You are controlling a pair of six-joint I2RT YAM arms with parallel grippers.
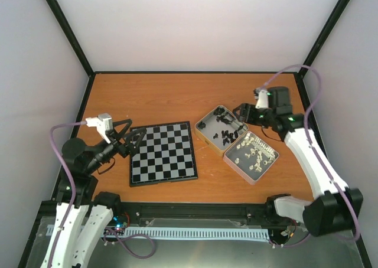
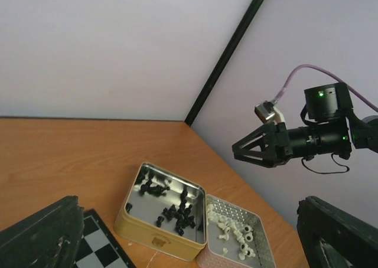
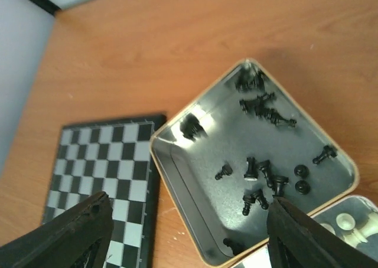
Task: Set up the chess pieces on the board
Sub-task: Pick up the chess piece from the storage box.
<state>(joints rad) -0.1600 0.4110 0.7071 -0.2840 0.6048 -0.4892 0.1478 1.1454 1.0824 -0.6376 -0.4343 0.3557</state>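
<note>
The board (image 1: 163, 153) lies flat at the centre-left, with no pieces on its squares. The dark chess pieces (image 1: 227, 134) lie loose in a gold-rimmed tin (image 1: 208, 126) to its right. My right gripper (image 1: 237, 114) is open and empty, hovering over that tin's far side. In the right wrist view the black pieces (image 3: 260, 182) lie between my fingers (image 3: 77, 232), with the board (image 3: 103, 173) to the left. My left gripper (image 1: 137, 143) is open and empty above the board's left edge. In the left wrist view it faces the tin (image 2: 159, 235) and its pieces (image 2: 177, 212).
A second tin (image 1: 263, 169) holding the cream-white pieces (image 1: 253, 153) abuts the first tin on its right; it also shows in the left wrist view (image 2: 236, 235). The right arm (image 2: 307, 139) hangs above the tins. Black frame posts and white walls enclose the wooden table (image 1: 171, 97).
</note>
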